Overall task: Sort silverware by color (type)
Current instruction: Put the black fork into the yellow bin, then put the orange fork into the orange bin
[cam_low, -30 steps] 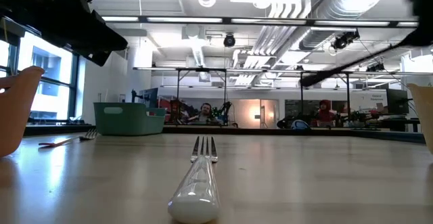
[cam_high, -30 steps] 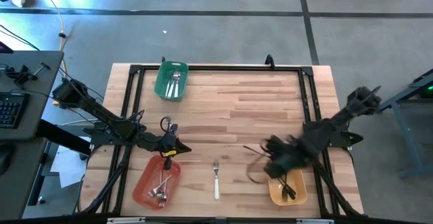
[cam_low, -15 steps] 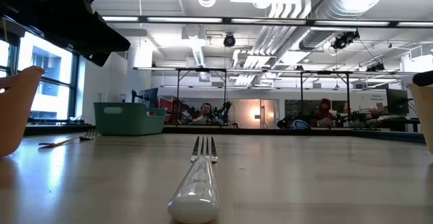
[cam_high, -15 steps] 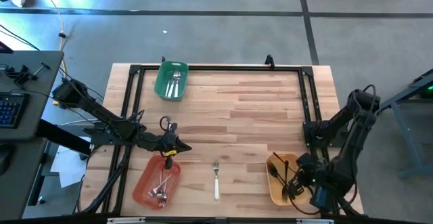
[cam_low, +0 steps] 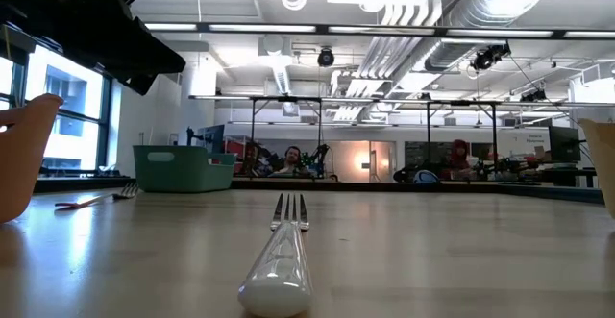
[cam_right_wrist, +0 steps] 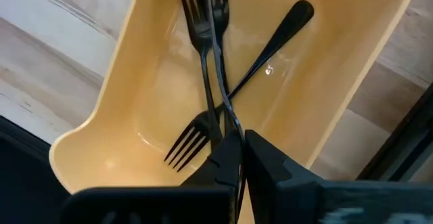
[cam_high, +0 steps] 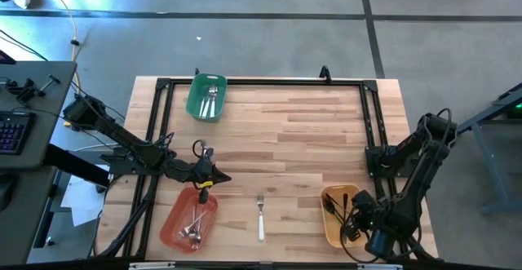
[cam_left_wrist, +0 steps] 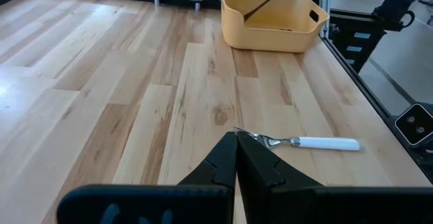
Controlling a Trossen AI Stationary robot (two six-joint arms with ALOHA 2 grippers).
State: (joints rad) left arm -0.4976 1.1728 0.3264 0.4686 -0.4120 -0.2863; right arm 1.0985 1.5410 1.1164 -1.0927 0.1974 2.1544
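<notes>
We judged our left gripper (cam_high: 214,178), fingers clenched empty, nearer the white fork (cam_high: 260,214), which lay just ahead, handle toward the table's near edge; the right gripper (cam_right_wrist: 237,158) hung clenched over the yellow bin (cam_high: 329,231).

A fork (cam_high: 260,214) lies between two bins (cam_high: 188,218) (cam_high: 340,214) (third (cam_high: 205,97) behind).

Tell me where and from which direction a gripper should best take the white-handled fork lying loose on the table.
Probably the white handle of the fork, from straight above. It lies flat and alone on bare wood between the red bin and yellow bin, tines toward the far edge, so fingers could straddle the thicker handle across its width. The shut left gripper is nearest.
</notes>
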